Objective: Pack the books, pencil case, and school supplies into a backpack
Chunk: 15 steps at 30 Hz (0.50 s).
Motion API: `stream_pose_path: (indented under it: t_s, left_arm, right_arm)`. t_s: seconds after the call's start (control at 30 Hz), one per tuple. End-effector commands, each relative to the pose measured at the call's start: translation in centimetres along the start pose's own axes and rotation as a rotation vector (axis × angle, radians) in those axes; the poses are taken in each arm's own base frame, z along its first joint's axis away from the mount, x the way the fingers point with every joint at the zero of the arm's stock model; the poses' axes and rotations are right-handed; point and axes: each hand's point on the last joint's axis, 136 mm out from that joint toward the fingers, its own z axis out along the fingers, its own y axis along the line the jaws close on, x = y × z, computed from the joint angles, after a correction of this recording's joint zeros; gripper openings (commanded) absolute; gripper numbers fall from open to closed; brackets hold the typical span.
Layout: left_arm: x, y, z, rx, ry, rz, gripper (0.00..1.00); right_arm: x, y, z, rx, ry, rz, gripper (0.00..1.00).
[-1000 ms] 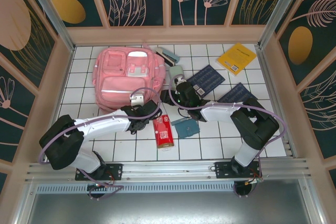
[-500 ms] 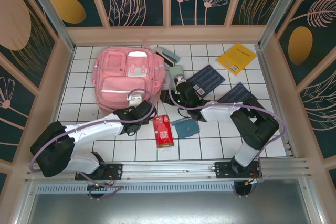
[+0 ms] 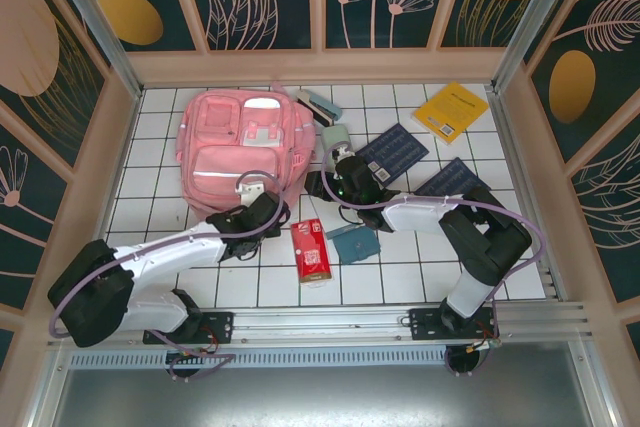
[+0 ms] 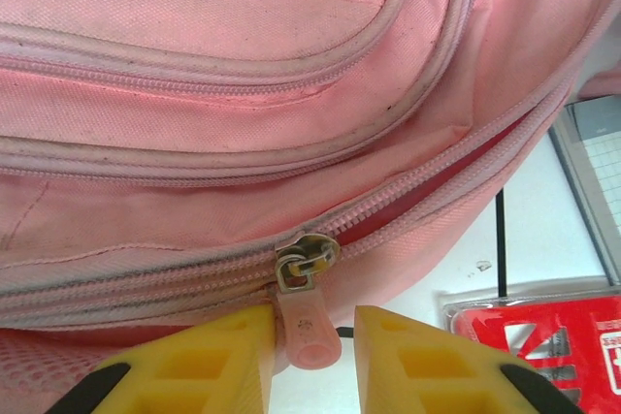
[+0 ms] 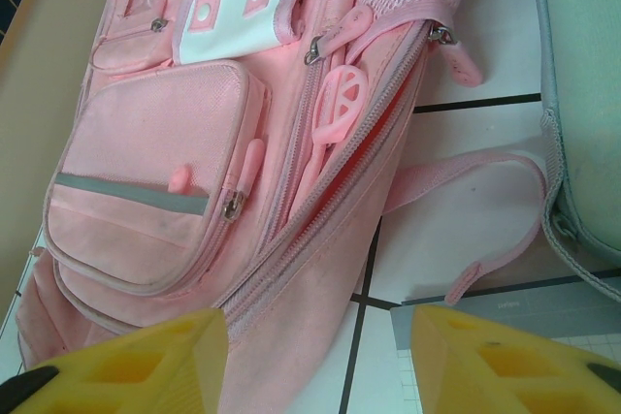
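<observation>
The pink backpack (image 3: 240,142) lies flat at the back left, and its main zip gapes along the side (image 5: 374,133). At its near edge is my left gripper (image 3: 268,205), open. The pink zipper pull (image 4: 309,322) hangs between the yellow fingers, touching the left one and clear of the right one. My right gripper (image 3: 325,180) stands open at the backpack's right side, above the fabric (image 5: 310,336). The mint pencil case (image 3: 335,137) lies just beyond it. To the right are a yellow book (image 3: 452,110) and two navy books (image 3: 392,150) (image 3: 450,179).
A red packet (image 3: 311,250) and a small teal square (image 3: 353,244) lie near the front, between the arms. A grey-teal stapler (image 3: 318,105) sits behind the pencil case. A pink strap (image 5: 466,181) trails over the tiles. Wooden walls ring the table.
My left jaws have widened, so the right finger now stands off the zipper pull. The left arm has shifted a little to the left. The right arm has not moved.
</observation>
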Motion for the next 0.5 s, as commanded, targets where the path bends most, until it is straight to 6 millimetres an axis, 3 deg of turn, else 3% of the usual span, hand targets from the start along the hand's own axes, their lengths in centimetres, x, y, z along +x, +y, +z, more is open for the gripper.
stream_pose_path:
  t_s: [0.0,0.3,0.47]
  left_arm:
    - [0.3,-0.2,-0.2,0.064,0.011,-0.056,0.30]
    - [0.8,1.0,-0.2,0.090,0.021,-0.150,0.30]
    - [0.7,0.6,-0.4,0.119,0.016,-0.161,0.30]
  right_arm:
    - [-1.0,1.4,-0.7,-0.048,-0.032,-0.016,0.53]
    - [-0.9,1.6,-0.7,-0.054,-0.031,-0.021,0.53]
    - [-0.7,2.8,-1.0,-0.094,-0.033,-0.052,0.50]
